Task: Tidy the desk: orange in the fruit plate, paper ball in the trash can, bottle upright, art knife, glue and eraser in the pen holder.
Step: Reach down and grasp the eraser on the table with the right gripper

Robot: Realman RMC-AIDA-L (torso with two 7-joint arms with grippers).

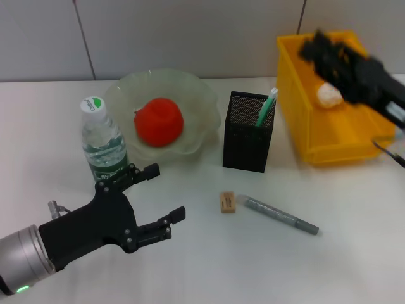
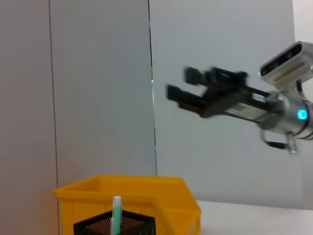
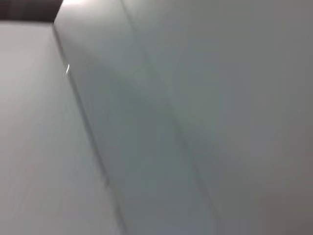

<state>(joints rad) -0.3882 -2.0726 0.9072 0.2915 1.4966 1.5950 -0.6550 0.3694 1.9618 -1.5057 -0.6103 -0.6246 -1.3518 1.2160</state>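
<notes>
The black mesh pen holder [image 1: 248, 131] stands near the middle of the white counter [image 1: 354, 253] and serves well as the reference for everything else. To its left, the orange [image 1: 159, 121] already sits in the pale green fruit plate [image 1: 202, 95], and further left again the water bottle [image 1: 102, 139] stands upright with its cap on, so those two jobs look finished. To the right of the holder, the crumpled paper ball [image 1: 329, 94] lies inside the yellow bin [image 1: 329, 149] that serves as the trash can, with the right pincer [image 1: 314, 43] hovering above it; the arm is motion-blurred, but the left wrist view shows its fingers parted and holding nothing, so that drop seems done as well. A green-capped stick, probably the glue [image 1: 266, 107], pokes out of the holder. What remains lies on the counter in front of the holder: the small tan eraser [image 1: 228, 202] and, just beside it, the grey art knife [image 1: 281, 215], both still to be lifted into the holder. The left pincer [image 1: 169, 193] hangs low over the counter, in front of the bottle and to the left of the eraser, its fingers spread and empty. By my reckoning the tidying is well past halfway, with two small items left.
</notes>
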